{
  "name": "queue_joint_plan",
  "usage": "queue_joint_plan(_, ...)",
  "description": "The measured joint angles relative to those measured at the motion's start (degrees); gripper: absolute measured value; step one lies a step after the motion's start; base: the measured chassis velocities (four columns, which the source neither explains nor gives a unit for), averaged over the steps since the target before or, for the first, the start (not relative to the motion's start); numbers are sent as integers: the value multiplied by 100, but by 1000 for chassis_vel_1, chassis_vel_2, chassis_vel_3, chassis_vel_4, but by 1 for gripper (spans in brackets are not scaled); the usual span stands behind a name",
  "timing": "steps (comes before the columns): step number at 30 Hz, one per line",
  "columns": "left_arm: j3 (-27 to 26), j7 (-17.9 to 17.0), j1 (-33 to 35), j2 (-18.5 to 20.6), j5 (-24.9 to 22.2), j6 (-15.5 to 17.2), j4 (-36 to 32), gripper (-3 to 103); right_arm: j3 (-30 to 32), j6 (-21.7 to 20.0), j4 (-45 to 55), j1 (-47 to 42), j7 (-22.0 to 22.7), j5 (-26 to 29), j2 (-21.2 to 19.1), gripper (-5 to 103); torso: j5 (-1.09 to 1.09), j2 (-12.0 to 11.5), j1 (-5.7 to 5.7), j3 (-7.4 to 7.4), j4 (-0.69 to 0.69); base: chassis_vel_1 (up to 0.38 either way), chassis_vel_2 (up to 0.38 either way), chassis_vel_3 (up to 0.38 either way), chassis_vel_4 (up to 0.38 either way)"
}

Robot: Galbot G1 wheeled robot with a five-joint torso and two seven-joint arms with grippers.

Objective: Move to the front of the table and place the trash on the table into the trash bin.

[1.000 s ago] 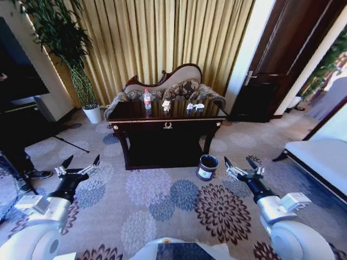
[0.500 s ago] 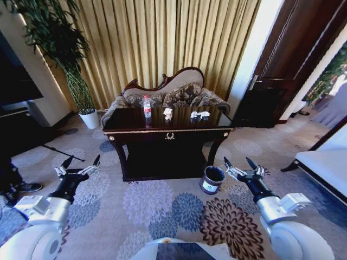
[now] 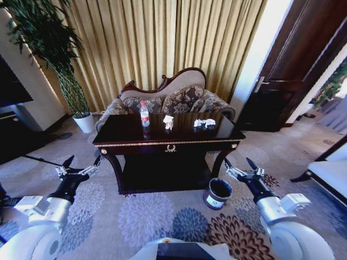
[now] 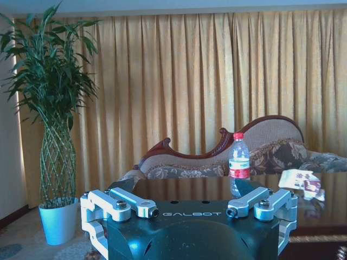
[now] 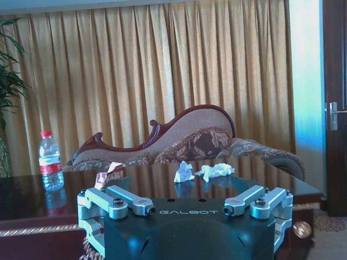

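- Both arms hang low in front, left gripper (image 3: 80, 166) and right gripper (image 3: 242, 167) spread wide and empty.
- Best to roll up square to the table (image 3: 168, 142), skirting the bin (image 3: 217, 193) on the carpet by its right leg.
- The bottle (image 3: 145, 114) and paper (image 3: 204, 123) lie on the far tabletop.
- The right wrist view separates the two paper wads (image 5: 206, 171).

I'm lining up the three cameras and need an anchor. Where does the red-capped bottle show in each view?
Head view: the bottle stands on the table, toward its left rear.
Left wrist view: it stands on the tabletop before the sofa.
Right wrist view: it is at the picture's left edge.
Shared landmark: the sofa's carved backrest.
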Motion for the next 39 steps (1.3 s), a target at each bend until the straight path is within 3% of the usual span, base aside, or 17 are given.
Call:
queue_joint_plan(16, 9, 11, 5, -17, -2, -7, 4, 100, -25, 7, 0, 10, -9, -25, 5, 100, 0, -1, 0, 0, -1, -240, 236, 249, -237)
queue_joint_plan(20, 2, 11, 6, -8, -60, -20, 17, 100, -104, 213, -34, 51, -27, 18, -23, 100, -2, -1, 2, 1, -2, -215, 208, 203, -202)
queue_joint_plan(27, -20, 12, 18, 19, -123, -22, 7, 100, -94, 98, -183, 168, 59, 19, -204, 100, -3, -3, 7, 3, -2, -74, 66, 76, -68)
queue_joint_plan(32, -207, 11, 107, 81, -231, -114, 1, 100, -135, -189, -433, 498, 300, 248, -558, 100, -1, 4, -7, -3, -1, 5, -33, -12, 33)
queue_joint_plan(36, -395, -13, 217, 204, -303, -324, -1, 100, -205, -603, -992, 1127, 595, 833, -1225, 100, -1, 2, -4, 0, -1, 10, -22, -12, 9)
queue_joint_plan(39, -482, -28, 270, 244, -424, -416, -1, 100, -228, -722, -1346, 1460, 702, 1068, -1503, 100, 0, 0, 0, 1, 0, 0, 0, 0, 0)
